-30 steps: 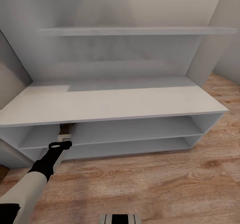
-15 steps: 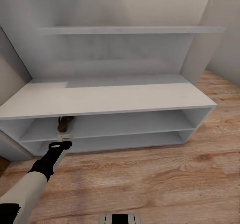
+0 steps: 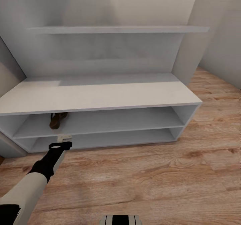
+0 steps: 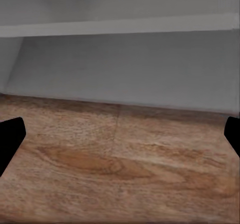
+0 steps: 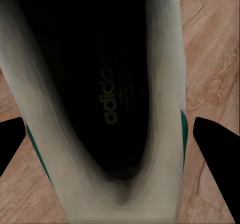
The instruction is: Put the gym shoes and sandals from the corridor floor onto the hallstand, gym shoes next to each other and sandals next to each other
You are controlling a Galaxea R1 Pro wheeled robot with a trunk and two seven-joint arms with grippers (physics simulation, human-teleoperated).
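One brown woven-strap sandal lies on the pale grey hallstand's upper shelf at centre-left, the empty left gripper spread open below it, while the right gripper straddles a white green-striped gym shoe apparently due for shelving next.

The left arm has a cream forearm shell, a black wrist section and a black end ring with a pale oval mark. A small cream block tips it. The wrist views show black fingers.
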